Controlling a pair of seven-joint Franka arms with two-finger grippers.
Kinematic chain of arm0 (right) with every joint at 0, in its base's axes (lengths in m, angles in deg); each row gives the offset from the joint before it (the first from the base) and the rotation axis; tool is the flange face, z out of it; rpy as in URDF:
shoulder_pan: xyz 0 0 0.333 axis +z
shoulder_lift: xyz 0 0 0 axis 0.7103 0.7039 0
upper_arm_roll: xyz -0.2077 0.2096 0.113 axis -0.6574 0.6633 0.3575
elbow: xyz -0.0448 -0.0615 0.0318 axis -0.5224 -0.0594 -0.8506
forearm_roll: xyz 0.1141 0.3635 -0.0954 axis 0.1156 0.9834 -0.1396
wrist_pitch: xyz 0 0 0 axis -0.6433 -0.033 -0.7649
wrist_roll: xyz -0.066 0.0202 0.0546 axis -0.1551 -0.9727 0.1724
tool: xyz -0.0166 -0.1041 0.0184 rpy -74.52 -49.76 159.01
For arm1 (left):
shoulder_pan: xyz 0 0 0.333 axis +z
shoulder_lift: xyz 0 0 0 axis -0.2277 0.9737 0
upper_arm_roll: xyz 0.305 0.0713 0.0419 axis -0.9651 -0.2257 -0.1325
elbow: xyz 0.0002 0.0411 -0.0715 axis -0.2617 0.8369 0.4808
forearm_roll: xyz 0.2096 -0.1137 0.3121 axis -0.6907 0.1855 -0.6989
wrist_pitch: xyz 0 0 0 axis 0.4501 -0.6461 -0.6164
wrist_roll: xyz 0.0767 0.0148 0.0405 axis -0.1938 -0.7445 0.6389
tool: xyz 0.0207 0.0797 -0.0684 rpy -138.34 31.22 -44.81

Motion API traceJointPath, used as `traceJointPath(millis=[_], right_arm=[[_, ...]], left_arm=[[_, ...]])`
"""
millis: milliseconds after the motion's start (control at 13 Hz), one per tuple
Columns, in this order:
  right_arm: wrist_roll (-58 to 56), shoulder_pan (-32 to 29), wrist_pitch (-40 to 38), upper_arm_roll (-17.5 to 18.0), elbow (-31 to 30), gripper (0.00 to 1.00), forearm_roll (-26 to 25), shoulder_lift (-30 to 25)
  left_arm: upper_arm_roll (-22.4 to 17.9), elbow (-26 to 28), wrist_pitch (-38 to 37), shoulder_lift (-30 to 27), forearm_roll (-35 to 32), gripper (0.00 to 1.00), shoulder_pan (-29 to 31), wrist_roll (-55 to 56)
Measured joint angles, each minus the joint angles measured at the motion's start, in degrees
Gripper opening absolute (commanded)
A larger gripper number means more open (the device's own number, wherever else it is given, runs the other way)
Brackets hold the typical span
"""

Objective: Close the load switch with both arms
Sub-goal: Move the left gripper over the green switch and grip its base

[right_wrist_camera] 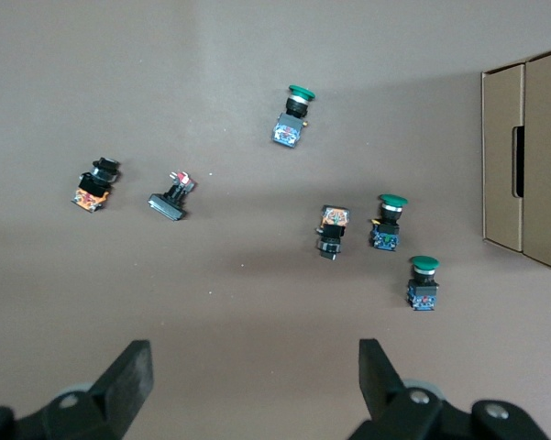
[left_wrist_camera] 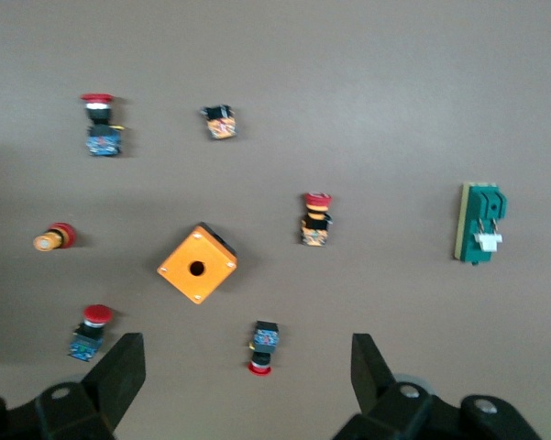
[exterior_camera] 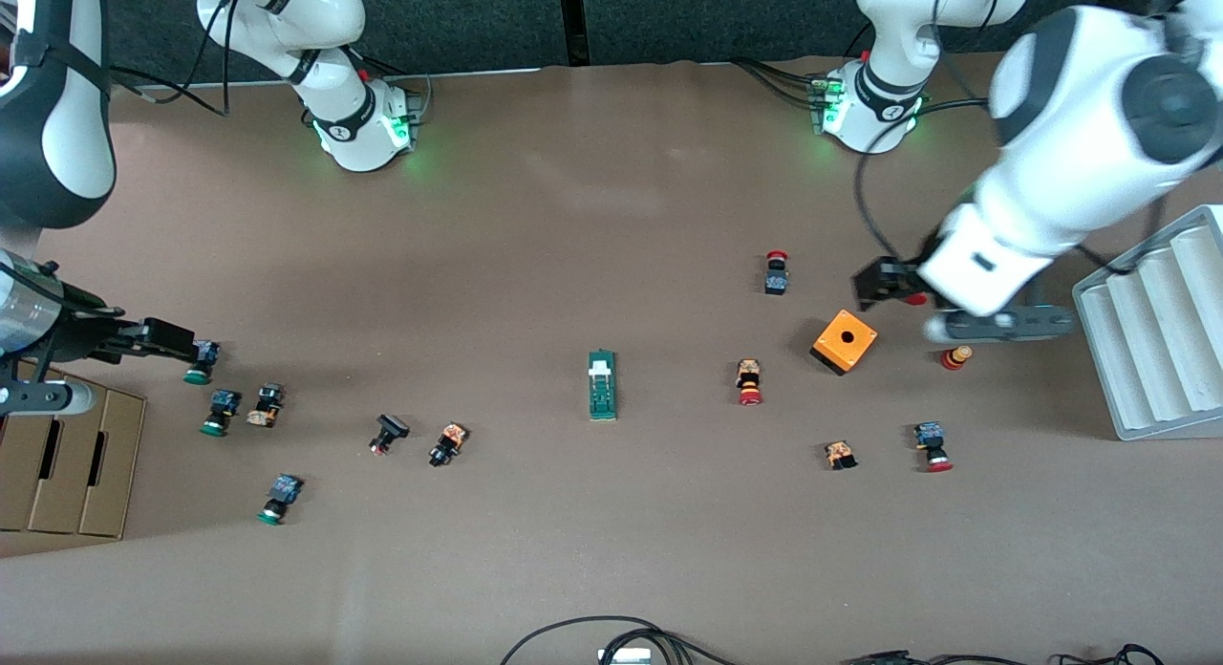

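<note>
Load switch (exterior_camera: 602, 385) mid-table, bare surface around; both hands open, well apart.

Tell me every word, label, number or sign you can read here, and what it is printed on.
No text can be read anywhere.
Load switch: pale marks at its centre, too small to read.
Arm bases: a small dark emblem on the black band, not legible as letters.
Orange box, cardboard box, grey tray: no print visible.
Push buttons: bright patches, too blurred to read.

Brown table (exterior_camera: 573, 216): load switch (exterior_camera: 602, 385), push buttons (exterior_camera: 750, 381)
</note>
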Motion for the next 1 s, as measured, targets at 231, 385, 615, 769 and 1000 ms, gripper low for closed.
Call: traceJointPath(millis=[231,385,615,769,1000], right_arm=[[0.0,0.0,0.1,0.0,0.0,1.00,0.0,0.5],[-0.2,0.0,0.1,0.0,0.0,1.00,0.2,0.5],[-0.9,0.0,0.1,0.0,0.0,1.00,0.4,0.6],[-3.4,0.0,1.4,0.0,0.0,1.00,0.4,1.1],[-5.8,-0.1,4.2,-0.2,0.0,1.00,2.7,2.9]], left_arm=[[0.1,0.0,3.6,2.5,0.0,0.99,-4.4,3.6],[0.1,0.1,7.3,4.4,0.0,0.99,-7.8,8.5],[0.1,0.1,11.7,7.3,-2.4,0.99,-13.7,17.0],[0.2,0.2,14.1,9.3,-6.5,0.99,-17.4,22.7],[0.2,0.3,18.5,12.6,-12.3,0.99,-22.4,31.6]])
